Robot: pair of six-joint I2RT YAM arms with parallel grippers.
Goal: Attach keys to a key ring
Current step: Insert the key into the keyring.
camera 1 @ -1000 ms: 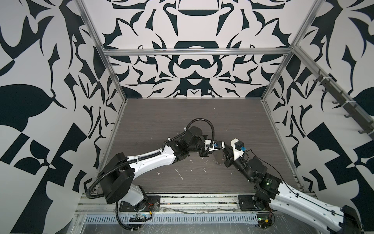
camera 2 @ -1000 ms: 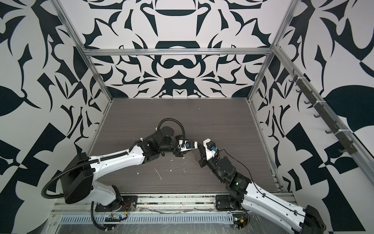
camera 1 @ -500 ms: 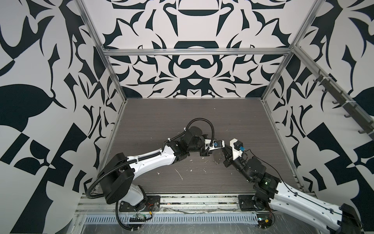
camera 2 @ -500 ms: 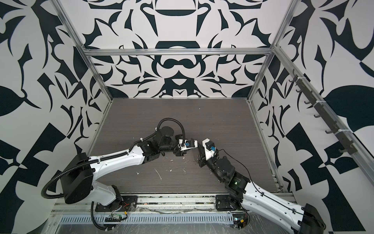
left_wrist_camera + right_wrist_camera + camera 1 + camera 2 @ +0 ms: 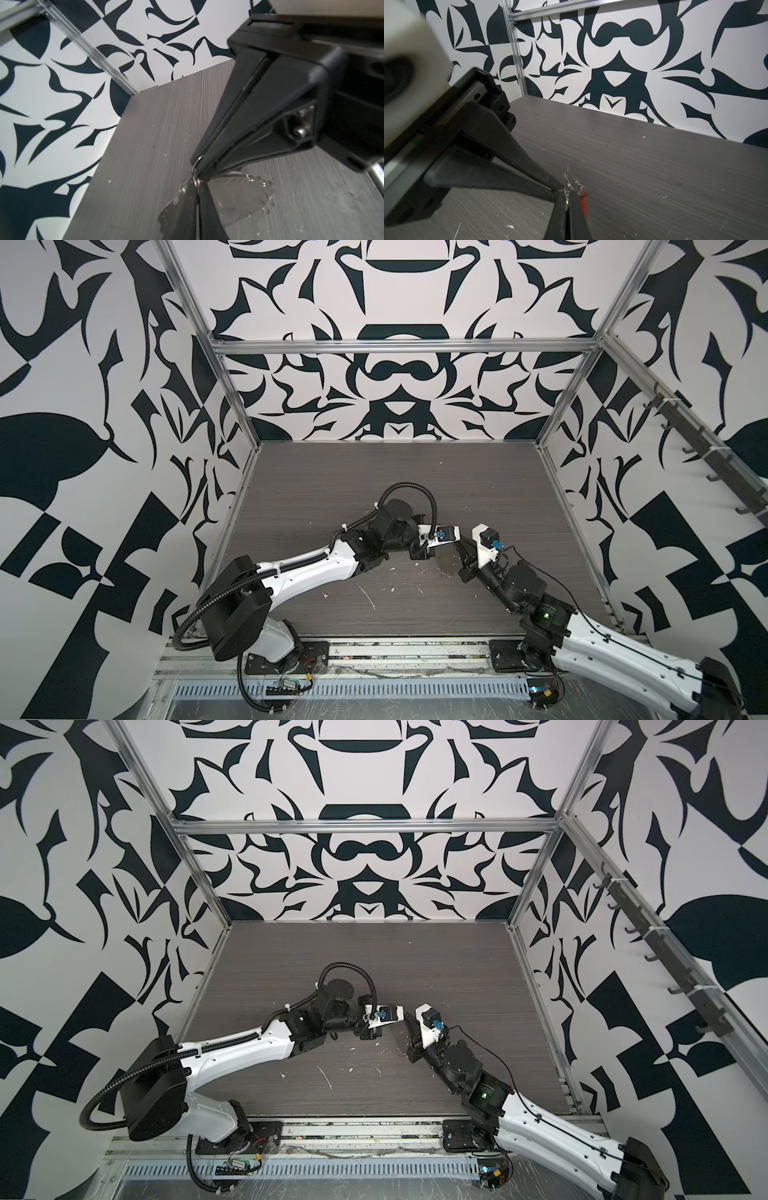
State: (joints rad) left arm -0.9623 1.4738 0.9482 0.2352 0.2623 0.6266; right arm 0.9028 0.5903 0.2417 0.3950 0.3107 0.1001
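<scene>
While left fingers [image 5: 207, 216] and right fingers [image 5: 557, 220] both pinch shut tip-to-tip | key ring [image 5: 239, 191] meets red-tagged keys [image 5: 584, 202] there, likely steadied for threading | wire each grips: unclear

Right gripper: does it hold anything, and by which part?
Yes. The right gripper is shut on thin wire loops, pinched at the fingertips beside the red tag. Whose loops they are cannot be told.

You're in a robotics lab cell: black-and-white patterned panels [image 5: 395, 377] close in the left, right and far sides of a grey wood-grain tabletop [image 5: 374, 472], aluminium framing [image 5: 395, 344] holds them, and two arms [image 5: 316, 572] are bolted to the near rail [image 5: 407, 657].
</scene>
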